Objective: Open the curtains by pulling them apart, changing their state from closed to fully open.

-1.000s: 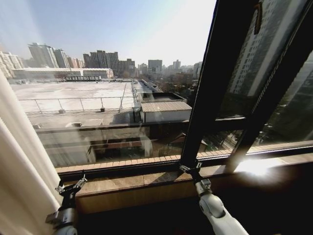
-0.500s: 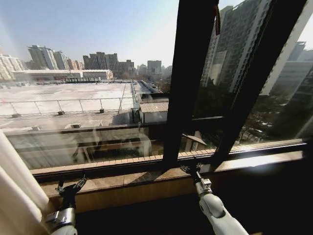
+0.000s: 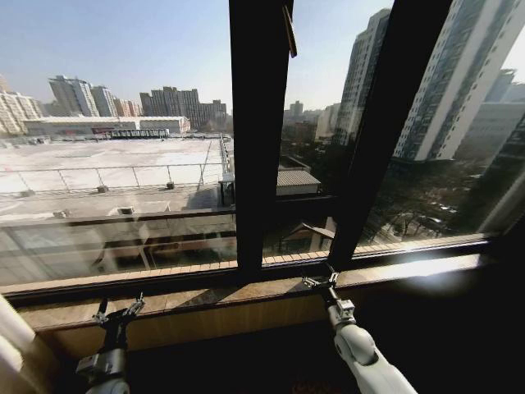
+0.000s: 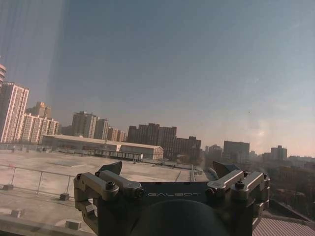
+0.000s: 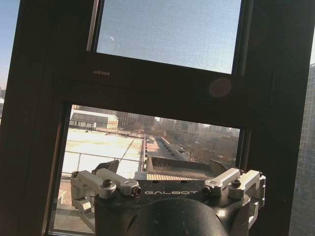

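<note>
From inside the room, the black window frame [image 3: 259, 139] stands as the thing to steer by: a thick upright bar with a second, slanted bar to its right, and glass on both sides showing rooftops and towers in sun. Nothing here holds anything; the wooden sill [image 3: 205, 300] under the frame is a plain ledge.

The left gripper [image 3: 117, 311] is raised in front of the sill, well to the left of the upright bar, fingers pointing up toward the glass and spread apart with nothing between them. In its wrist view the left gripper [image 4: 172, 184] faces open sky and a flat roof, its two finger mounts set wide.

The right gripper [image 3: 321, 281] reaches up just right of the upright bar's foot, near the sill, on a white forearm [image 3: 365, 361] that slants up from below. Its fingers also stand apart, empty. Its wrist view has the right gripper [image 5: 167, 182] looking straight at the dark frame and a small lower pane.

Of the curtains [image 3: 15, 349], a pale cream fold shows far left of the frame, down in the corner beside the left arm, pushed off the glass.
</note>
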`<state>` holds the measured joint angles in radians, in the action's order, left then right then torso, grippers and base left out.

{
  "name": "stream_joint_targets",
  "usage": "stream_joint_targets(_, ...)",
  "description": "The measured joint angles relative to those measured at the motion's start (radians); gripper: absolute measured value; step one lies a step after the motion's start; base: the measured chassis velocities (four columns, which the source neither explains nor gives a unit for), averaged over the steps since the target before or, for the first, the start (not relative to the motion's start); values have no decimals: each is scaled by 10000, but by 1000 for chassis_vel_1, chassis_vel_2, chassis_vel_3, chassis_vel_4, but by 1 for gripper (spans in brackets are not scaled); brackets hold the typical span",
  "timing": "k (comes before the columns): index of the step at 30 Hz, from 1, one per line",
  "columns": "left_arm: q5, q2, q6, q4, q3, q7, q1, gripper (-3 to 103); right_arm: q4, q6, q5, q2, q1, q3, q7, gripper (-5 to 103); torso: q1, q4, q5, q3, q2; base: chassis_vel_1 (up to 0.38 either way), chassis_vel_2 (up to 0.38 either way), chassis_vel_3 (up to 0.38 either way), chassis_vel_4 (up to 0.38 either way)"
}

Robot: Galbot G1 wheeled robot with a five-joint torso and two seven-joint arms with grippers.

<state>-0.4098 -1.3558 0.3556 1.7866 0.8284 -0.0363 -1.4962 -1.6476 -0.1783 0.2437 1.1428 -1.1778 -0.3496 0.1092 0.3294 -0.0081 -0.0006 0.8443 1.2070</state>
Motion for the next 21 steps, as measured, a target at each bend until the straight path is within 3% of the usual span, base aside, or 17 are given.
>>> stream_joint_targets(21,0,1,1,0,0,1,0,100,0,0,0,0,0,0,0,100,1,0,0,0,0,-353,-349,346,349)
